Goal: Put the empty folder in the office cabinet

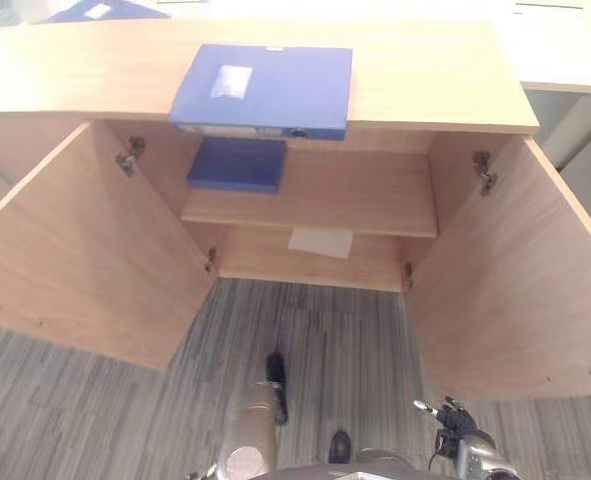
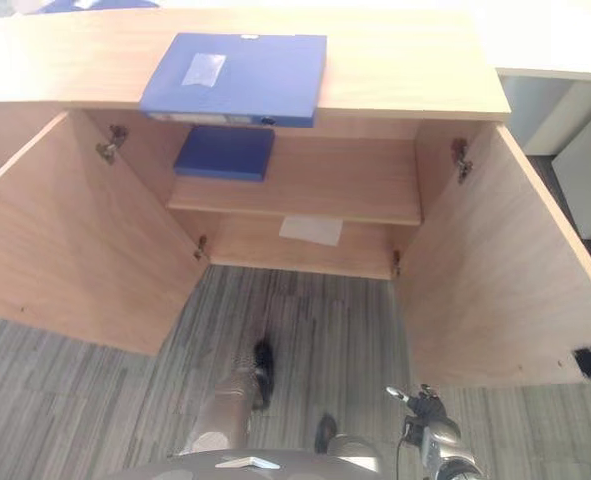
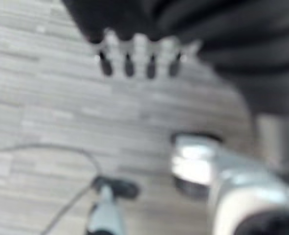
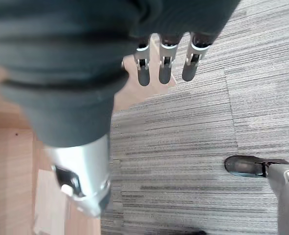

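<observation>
R hand (image 4: pixel 165 63) hangs low at 5 o'clock over grey striped carpet (image 1: pixel 345 340), fingers straight and slack, holding nothing. L hand (image 3: pixel 139 56) low at 7 o'clock above the same carpet, fingers hanging loose, nothing in it. Further out, wooden cabinet (image 1: pixel 455 90) w/ both doors swung wide: L door (image 1: pixel 85 250) at 9 o'clock, R door (image 1: pixel 515 280) at 3. Inside, pale sheet (image 1: pixel 321 241) on the bottom board, dark blue folder (image 1: pixel 237 165) flat on the shelf at 11 o'clock. Farthest, at 12, blue folder (image 1: pixel 265 88) lies flat on the cabinet top, front edge just over the lip.
</observation>
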Tool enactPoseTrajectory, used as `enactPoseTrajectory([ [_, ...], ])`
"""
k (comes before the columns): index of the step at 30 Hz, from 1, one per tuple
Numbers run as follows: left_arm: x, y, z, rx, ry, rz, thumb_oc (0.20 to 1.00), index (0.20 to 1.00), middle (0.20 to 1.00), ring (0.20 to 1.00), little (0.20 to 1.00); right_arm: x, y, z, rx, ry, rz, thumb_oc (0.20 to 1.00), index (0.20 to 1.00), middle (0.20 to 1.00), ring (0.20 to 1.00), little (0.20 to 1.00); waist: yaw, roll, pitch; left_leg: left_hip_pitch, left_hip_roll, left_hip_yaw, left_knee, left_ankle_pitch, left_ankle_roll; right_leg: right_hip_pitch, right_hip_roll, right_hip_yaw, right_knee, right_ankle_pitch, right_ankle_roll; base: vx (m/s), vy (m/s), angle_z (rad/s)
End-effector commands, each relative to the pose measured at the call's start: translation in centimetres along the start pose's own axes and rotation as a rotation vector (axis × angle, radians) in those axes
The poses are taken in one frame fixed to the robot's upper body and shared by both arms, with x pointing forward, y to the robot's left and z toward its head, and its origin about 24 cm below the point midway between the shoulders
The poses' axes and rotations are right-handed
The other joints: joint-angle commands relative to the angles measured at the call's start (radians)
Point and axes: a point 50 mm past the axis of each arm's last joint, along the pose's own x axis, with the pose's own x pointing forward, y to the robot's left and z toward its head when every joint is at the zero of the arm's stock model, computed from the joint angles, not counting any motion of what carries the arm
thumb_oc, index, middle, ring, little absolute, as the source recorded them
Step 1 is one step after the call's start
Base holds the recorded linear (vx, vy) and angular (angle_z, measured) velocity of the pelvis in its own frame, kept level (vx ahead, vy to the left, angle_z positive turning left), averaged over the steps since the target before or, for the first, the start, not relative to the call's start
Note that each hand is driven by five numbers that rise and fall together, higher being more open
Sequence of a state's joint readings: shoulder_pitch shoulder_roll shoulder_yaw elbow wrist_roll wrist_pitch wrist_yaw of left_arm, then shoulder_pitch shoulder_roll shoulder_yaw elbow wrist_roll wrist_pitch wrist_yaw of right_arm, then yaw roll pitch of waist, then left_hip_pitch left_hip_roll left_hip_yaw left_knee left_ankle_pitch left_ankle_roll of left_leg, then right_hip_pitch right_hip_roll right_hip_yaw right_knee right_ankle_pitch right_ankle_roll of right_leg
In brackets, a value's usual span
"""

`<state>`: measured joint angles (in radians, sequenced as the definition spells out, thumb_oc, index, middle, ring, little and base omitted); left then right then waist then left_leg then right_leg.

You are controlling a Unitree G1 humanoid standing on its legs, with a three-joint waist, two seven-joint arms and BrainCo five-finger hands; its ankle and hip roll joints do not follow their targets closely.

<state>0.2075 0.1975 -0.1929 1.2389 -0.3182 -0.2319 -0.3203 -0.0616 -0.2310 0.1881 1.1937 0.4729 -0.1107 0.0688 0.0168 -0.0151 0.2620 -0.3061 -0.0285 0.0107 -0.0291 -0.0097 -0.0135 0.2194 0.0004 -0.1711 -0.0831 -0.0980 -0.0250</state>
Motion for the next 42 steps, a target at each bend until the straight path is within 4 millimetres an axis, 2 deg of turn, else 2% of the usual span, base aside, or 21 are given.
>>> enactPoseTrajectory([
  [1, 0.4, 0.4, 2.3, 0.144, -0.074, 0.015, 1.0, 1.0, 1.0, 1.0, 1.0, -0.5, -1.5, 0.2, -0.031, -0.076, -0.04, 1.0, 1.0, 1.0, 1.0, 1.0, 0.025, -0.011, -0.009, 0.224, 0.025, 0.013, 0.056, 0.028, -0.01, -0.14, -0.022, 0.076, 0.035, 0.084, 0.06, 0.21, 0.139, -0.64],
  [7, 0.5, 0.2, 2.4, 0.204, -0.099, 0.061, 1.0, 1.0, 1.0, 1.0, 1.0, -0.2, 0.1, 0.8, -0.053, -0.099, -0.02, 1.0, 1.0, 1.0, 1.0, 1.0, 0.032, 0.005, -0.029, 0.294, 0.005, 0.005, -0.013, 0.02, 0.034, -0.147, -0.041, 0.069, 0.072, 0.07, 0.076, 0.19, 0.165, -0.68],
  [9, 1.2, 0.3, 5.4, 0.227, -0.143, 0.1, 1.0, 1.0, 1.0, 1.0, 1.0, -0.1, 0.8, 0.7, -0.111, -0.086, -0.013, 1.0, 1.0, 1.0, 1.0, 1.0, 0.01, 0.009, -0.043, 0.335, 0.012, 0.025, -0.047, 0.012, 0.042, -0.155, -0.05, 0.066, 0.087, 0.071, 0.088, 0.14, 0.131, -0.01],
  [11, 1.2, 0.3, 5.4, 0.227, -0.143, 0.1, 1.0, 1.0, 1.0, 1.0, 1.0, -0.1, 0.8, 0.7, -0.111, -0.086, -0.013, 1.0, 1.0, 1.0, 1.0, 1.0, 0.01, 0.009, -0.043, 0.335, 0.012, 0.025, -0.047, 0.012, 0.042, -0.155, -0.05, 0.066, 0.087, 0.071, 0.088, 0.1, 0.134, -0.06],
  [12, 1.9, 1.0, 12.0, 0.216, -0.257, 0.208, 1.0, 1.0, 1.0, 1.0, 1.0, -0.2, 1.1, 0.5, -0.198, -0.052, 0.002, 1.0, 1.0, 1.0, 1.0, 1.0, -0.046, 0.028, -0.064, 0.373, 0.02, 0.074, -0.053, -0.006, 0.048, -0.158, -0.067, 0.078, 0.101, 0.07, 0.103, 0.14, 0.207, -0.14],
  [13, 1.9, 1.0, 12.0, 0.216, -0.257, 0.208, 1.0, 1.0, 1.0, 1.0, 1.0, -0.2, 1.1, 0.5, -0.198, -0.052, 0.002, 1.0, 1.0, 1.0, 1.0, 1.0, -0.046, 0.028, -0.064, 0.373, 0.02, 0.074, -0.053, -0.006, 0.048, -0.158, -0.067, 0.078, 0.101, 0.07, 0.103, 0.16, 0.244, -0.31],
  [14, 1.8, 1.2, 13.5, 0.22, -0.295, 0.239, 1.0, 1.0, 1.0, 1.0, 1.0, -0.2, 1.1, 0.4, -0.217, -0.047, 0.006, 1.0, 1.0, 1.0, 1.0, 1.0, -0.056, 0.032, -0.069, 0.38, 0.021, 0.086, -0.054, -0.01, 0.05, -0.158, -0.072, 0.081, 0.102, 0.072, 0.106, 0.05, 0.095, -0.3],
  [15, 1.4, 1.4, 16.1, 0.162, -0.353, 0.29, 1.0, 1.0, 1.0, 1.0, 1.0, -0.3, 1.0, 0.1, -0.253, -0.029, 0.004, 1.0, 1.0, 1.0, 1.0, 1.0, -0.071, 0.043, -0.074, 0.395, 0.027, 0.113, -0.056, -0.016, 0.052, -0.157, -0.088, 0.079, 0.102, 0.079, 0.116, 0.05, 0.095, -0.3],
  [16, 1.4, 1.4, 16.1, 0.162, -0.353, 0.29, 1.0, 1.0, 1.0, 1.0, 1.0, -0.3, 1.0, 0.1, -0.253, -0.029, 0.004, 1.0, 1.0, 1.0, 1.0, 1.0, -0.071, 0.043, -0.074, 0.395, 0.027, 0.113, -0.056, -0.016, 0.052, -0.157, -0.088, 0.079, 0.102, 0.079, 0.116, 0.03, 0.062, -0.55],
  [17, 1.2, 1.5, 17.2, 0.167, -0.397, 0.325, 1.0, 1.0, 1.0, 1.0, 1.0, -0.4, 0.9, 0.0, -0.263, -0.018, 0.002, 1.0, 1.0, 1.0, 1.0, 1.0, -0.072, 0.047, -0.076, 0.402, 0.03, 0.125, -0.056, -0.02, 0.052, -0.151, -0.098, 0.071, 0.097, 0.081, 0.119, 0.01, -0.019, -0.85],
  [21, -1.5, 2.9, 20.5, 0.243, -0.601, 0.516, 1.0, 1.0, 1.0, 1.0, 1.0, -0.3, 1.0, 0.1, -0.338, -0.01, -0.003, 1.0, 1.0, 1.0, 1.0, 1.0, -0.036, 0.072, -0.07, 0.415, 0.07, 0.182, -0.058, -0.018, 0.04, -0.161, -0.158, -0.04, 0.15, 0.078, 0.14, -0.04, -0.092, -0.93],
  [24, -2.1, 3.2, 21.1, 0.259, -0.637, 0.557, 1.0, 1.0, 1.0, 1.0, 1.0, -0.4, 0.8, 0.1, -0.327, -0.002, -0.006, 1.0, 1.0, 1.0, 1.0, 1.0, -0.035, 0.07, -0.068, 0.416, 0.072, 0.179, -0.058, -0.019, 0.034, -0.155, -0.147, -0.04, 0.133, 0.075, 0.132, -0.02, -0.11, -0.16],
  [25, -3.5, 3.6, 22.3, 0.262, -0.718, 0.618, 1.0, 1.0, 1.0, 1.0, 1.0, -0.6, 0.0, -0.1, -0.354, 0.009, -0.021, 1.0, 1.0, 1.0, 1.0, 1.0, -0.031, 0.068, -0.067, 0.414, 0.078, 0.182, -0.058, -0.012, 0.02, -0.134, -0.131, -0.041, 0.079, 0.087, 0.122, -0.04, -0.078, -0.05],
  [27, -3.5, 3.6, 22.3, 0.262, -0.718, 0.618, 1.0, 1.0, 1.0, 1.0, 1.0, -0.6, 0.0, -0.1, -0.354, 0.009, -0.021, 1.0, 1.0, 1.0, 1.0, 1.0, -0.031, 0.068, -0.067, 0.414, 0.078, 0.182, -0.058, -0.012, 0.02, -0.134, -0.131, -0.041, 0.079, 0.087, 0.122, -0.03, -0.057, 0.13],
  [28, -4.7, 3.8, 23.6, 0.268, -0.782, 0.65, 1.0, 1.0, 1.0, 1.0, 1.0, -0.7, -0.7, -0.3, -0.347, 0.016, -0.036, 1.0, 1.0, 1.0, 1.0, 1.0, -0.026, 0.068, -0.069, 0.406, 0.085, 0.186, -0.058, -0.005, 0.008, -0.119, -0.121, -0.043, 0.045, 0.093, 0.116, -0.03, -0.037, 0.31],
  [29, -4.7, 3.8, 23.6, 0.268, -0.782, 0.65, 1.0, 1.0, 1.0, 1.0, 1.0, -0.7, -0.7, -0.3, -0.347, 0.016, -0.036, 1.0, 1.0, 1.0, 1.0, 1.0, -0.026, 0.068, -0.069, 0.406, 0.085, 0.186, -0.058, -0.005, 0.008, -0.119, -0.121, -0.043, 0.045, 0.093, 0.116, -0.08, -0.108, 0.3],
  [30, -6.8, 4.3, 25.0, 0.333, -0.866, 0.747, 1.0, 1.0, 1.0, 1.0, 1.0, -1.0, -1.9, -0.7, -0.312, 0.038, -0.073, 1.0, 1.0, 1.0, 1.0, 1.0, -0.011, 0.062, -0.079, 0.384, 0.098, 0.182, -0.058, 0.019, -0.016, -0.095, -0.11, -0.055, 0.013, 0.093, 0.104, -0.07, -0.088, 0.03],
  [31, -7.1, 4.3, 25.1, 0.345, -0.877, 0.762, 1.0, 1.0, 1.0, 1.0, 1.0, -1.1, -2.1, -0.8, -0.308, 0.04, -0.074, 1.0, 1.0, 1.0, 1.0, 1.0, -0.006, 0.059, -0.082, 0.379, 0.1, 0.178, -0.058, 0.023, -0.02, -0.09, -0.109, -0.059, 0.009, 0.091, 0.102, -0.09, -0.114, 0.19],
  [33, -7.5, 4.6, 24.8, 0.367, -0.866, 0.776, 1.0, 1.0, 1.0, 1.0, 1.0, -1.1, -2.2, -1.0, -0.301, 0.046, -0.073, 1.0, 1.0, 1.0, 1.0, 1.0, 0.015, 0.054, -0.091, 0.377, 0.104, 0.164, -0.058, 0.025, -0.028, -0.075, -0.106, -0.081, 0.002, 0.083, 0.098, -0.03, -0.05, 0.29],
  [41, -7.6, 4.8, 24.2, 0.368, -0.87, 0.806, 1.0, 1.0, 1.0, 1.0, 1.0, -1.0, -2.1, -1.1, -0.313, 0.045, -0.059, 1.0, 1.0, 1.0, 1.0, 1.0, 0.025, 0.049, -0.096, 0.379, 0.105, 0.157, -0.058, 0.022, -0.029, -0.068, -0.103, -0.093, 0.0, 0.078, 0.096, -0.01, -0.019, 0.11],
  [42, -7.9, 5.5, 22.7, 0.335, -0.876, 0.877, 1.0, 1.0, 1.0, 1.0, 1.0, -0.8, -1.5, -0.9, -0.31, 0.036, -0.035, 1.0, 1.0, 1.0, 1.0, 1.0, 0.051, 0.039, -0.105, 0.384, 0.107, 0.138, -0.058, 0.017, -0.036, -0.054, -0.094, -0.112, -0.004, 0.068, 0.091, -0.03, -0.07, 0.18],
])
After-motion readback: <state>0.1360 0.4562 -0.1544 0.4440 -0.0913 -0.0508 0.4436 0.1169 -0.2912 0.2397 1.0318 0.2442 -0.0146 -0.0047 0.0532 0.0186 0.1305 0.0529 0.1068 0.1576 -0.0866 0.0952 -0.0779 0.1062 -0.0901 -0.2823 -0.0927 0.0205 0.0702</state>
